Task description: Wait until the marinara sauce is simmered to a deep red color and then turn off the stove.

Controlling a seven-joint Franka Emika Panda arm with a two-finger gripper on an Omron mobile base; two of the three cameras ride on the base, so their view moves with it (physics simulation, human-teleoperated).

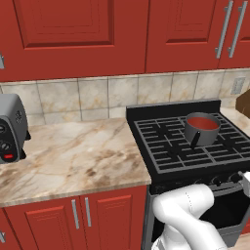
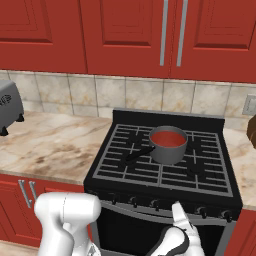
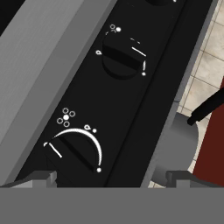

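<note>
Hovering right at the stove (image 2: 165,165) front, fingers (image 3: 111,177) spread wide with nothing between them | two black knobs (image 3: 74,151) showing close up in hand view | sauce (image 2: 167,138) sitting red in the saucepan (image 1: 201,129) on the back grate.

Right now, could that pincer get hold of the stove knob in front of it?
Probably yes. In the hand view the open pincer faces the nearest knob on the stove front, with nothing between them.
</note>
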